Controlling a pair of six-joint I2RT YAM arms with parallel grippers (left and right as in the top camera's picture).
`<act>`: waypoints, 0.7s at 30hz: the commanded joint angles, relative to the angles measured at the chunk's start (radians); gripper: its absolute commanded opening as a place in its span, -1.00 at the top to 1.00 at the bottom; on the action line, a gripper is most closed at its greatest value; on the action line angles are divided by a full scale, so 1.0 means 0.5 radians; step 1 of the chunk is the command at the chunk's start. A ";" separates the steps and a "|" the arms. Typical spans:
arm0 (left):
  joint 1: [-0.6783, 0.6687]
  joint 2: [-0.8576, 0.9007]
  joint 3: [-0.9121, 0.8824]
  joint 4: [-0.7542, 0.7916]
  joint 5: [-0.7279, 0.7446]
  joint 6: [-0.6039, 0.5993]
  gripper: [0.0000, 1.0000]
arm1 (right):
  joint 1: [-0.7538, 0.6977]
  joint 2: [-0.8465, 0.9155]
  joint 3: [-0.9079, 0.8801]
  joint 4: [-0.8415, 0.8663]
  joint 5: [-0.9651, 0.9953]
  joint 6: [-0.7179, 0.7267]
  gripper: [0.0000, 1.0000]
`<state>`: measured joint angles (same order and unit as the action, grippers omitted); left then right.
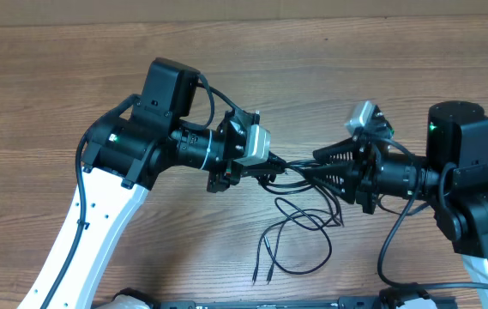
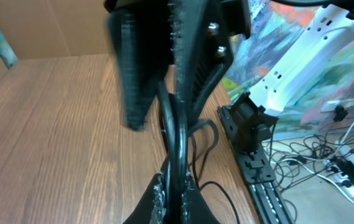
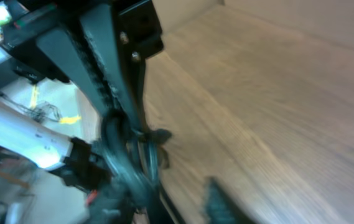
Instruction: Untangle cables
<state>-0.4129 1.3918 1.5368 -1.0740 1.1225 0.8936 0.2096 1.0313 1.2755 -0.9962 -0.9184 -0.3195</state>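
The cables [image 1: 299, 225] are found at the centre of the overhead frame, strung between the 2 grippers, with slack loops spilling onto the wooden table [image 1: 55, 69] toward the lower middle. 2 small plug ends [image 1: 254, 276] lie side by side at the bottom of those loops.

The left gripper [image 1: 271, 169] is reached in from the left of the frame. In its wrist view its fingers [image 2: 158, 196] are seen pressed together on a bundle of black strands at the bottom centre. This clamp is judged to hold the bundle only until the right gripper takes it.

The right gripper [image 1: 302, 170] is brought in from the right, nose to nose with the left one. In its own blurred wrist view the fingers [image 3: 220, 200] are seen somewhat apart, with bare wood visible between one finger and the strands. The jaws are therefore taken as set around the strands, not clamped on them. This placement is judged to allow the whole bundle to be gripped.

No brand, label or writing can be read in any view.
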 commanded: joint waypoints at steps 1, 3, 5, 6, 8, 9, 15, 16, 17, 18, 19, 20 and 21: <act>-0.024 -0.039 0.040 0.011 0.130 0.051 0.91 | -0.002 -0.008 0.045 0.005 -0.047 -0.007 0.92; -0.024 -0.039 0.040 0.011 0.066 0.016 0.67 | -0.002 -0.008 0.045 0.005 -0.046 -0.007 0.92; -0.024 -0.039 0.040 0.015 0.039 -0.054 0.28 | -0.002 -0.008 0.045 0.008 -0.044 -0.007 0.92; -0.024 -0.039 0.040 0.018 0.041 -0.083 0.24 | -0.003 -0.008 0.045 0.008 -0.044 -0.007 0.92; -0.024 -0.042 0.040 0.047 0.047 -0.262 -0.01 | -0.005 -0.007 0.045 0.015 -0.018 -0.001 0.92; -0.024 -0.047 0.040 0.067 0.046 -0.333 -0.20 | -0.005 -0.007 0.045 0.021 0.016 0.011 0.92; -0.024 -0.169 0.040 0.244 -0.006 -0.649 -0.99 | -0.005 -0.007 0.045 0.115 0.227 0.268 0.92; -0.024 -0.205 0.040 0.284 -0.056 -0.729 -1.00 | -0.005 -0.007 0.045 0.140 0.240 0.304 0.92; -0.024 -0.225 0.040 0.300 -0.085 -0.766 -1.00 | -0.005 -0.007 0.045 0.172 0.247 0.348 0.93; -0.024 -0.273 0.040 0.328 -0.175 -0.856 -1.00 | -0.005 -0.007 0.045 0.208 0.251 0.399 0.92; -0.024 -0.317 0.040 0.340 -0.278 -0.941 -1.00 | -0.005 -0.008 0.045 0.268 0.252 0.483 0.92; -0.024 -0.359 0.040 0.342 -0.387 -1.040 -1.00 | -0.005 -0.008 0.045 0.318 0.253 0.554 0.92; -0.024 -0.375 0.040 0.341 -0.427 -1.080 -1.00 | -0.005 -0.007 0.045 0.346 0.257 0.594 0.92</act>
<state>-0.4194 1.2682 1.5383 -0.9092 1.0466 0.5209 0.2100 1.0313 1.2755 -0.8715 -0.8062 -0.1524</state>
